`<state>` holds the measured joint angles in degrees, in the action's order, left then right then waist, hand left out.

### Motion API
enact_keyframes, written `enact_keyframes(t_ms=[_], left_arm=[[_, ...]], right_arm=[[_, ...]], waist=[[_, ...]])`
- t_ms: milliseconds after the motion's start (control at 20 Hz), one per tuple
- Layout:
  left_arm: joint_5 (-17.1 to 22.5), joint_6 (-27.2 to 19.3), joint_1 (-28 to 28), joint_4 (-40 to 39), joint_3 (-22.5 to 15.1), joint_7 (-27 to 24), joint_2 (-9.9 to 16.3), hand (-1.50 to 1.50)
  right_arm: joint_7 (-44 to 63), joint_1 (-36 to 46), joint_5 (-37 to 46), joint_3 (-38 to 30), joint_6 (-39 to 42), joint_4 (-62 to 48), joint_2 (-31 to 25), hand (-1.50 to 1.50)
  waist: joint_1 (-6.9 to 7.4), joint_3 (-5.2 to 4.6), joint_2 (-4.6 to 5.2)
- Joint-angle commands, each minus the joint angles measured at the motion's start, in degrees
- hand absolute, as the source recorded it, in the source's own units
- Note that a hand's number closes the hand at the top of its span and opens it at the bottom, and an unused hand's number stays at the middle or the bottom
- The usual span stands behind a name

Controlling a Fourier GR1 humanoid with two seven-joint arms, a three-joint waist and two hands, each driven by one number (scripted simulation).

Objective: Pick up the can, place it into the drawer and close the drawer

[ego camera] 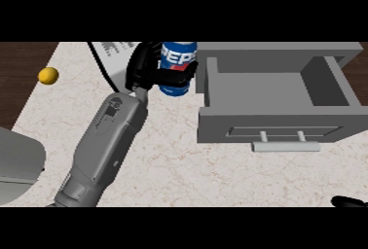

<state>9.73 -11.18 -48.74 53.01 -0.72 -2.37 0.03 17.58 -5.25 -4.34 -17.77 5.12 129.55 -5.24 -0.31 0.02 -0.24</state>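
A blue Pepsi can (176, 57) stands just left of the open grey drawer (277, 90), near the counter's far edge. My left hand (144, 63) comes in from the lower left and is shut on the can, black fingers (178, 78) wrapped round its lower half. Whether the can rests on the counter or is lifted is not visible. The drawer's inside is bare, and its front panel with a pale handle (285, 145) faces me. Only a black sliver of my right hand (349, 201) shows at the lower right edge.
A small yellow fruit (48, 75) lies at the far left by the counter's edge. A white ribbed object (114, 52) sits behind my left hand. A grey rounded object (18, 165) fills the lower left corner. Marbled counter (215, 175) spreads in front of the drawer.
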Motion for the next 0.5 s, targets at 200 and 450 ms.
enact_keyframes(t_ms=[200, 450], left_arm=[[-1.0, -5.9, -11.1, 3.9, -3.2, 12.8, 0.6, 1.5], [0.9, -8.0, -20.3, -8.1, -2.9, 9.9, 0.0, 1.5]], right_arm=[[0.2, 3.0, 0.5, -0.6, -0.8, -2.6, -1.0, -1.5], [-0.2, 1.9, -1.4, -1.6, 0.2, -1.4, -1.1, -1.5]], waist=[[0.05, 0.0, 0.16], [-1.12, 0.01, 0.52]])
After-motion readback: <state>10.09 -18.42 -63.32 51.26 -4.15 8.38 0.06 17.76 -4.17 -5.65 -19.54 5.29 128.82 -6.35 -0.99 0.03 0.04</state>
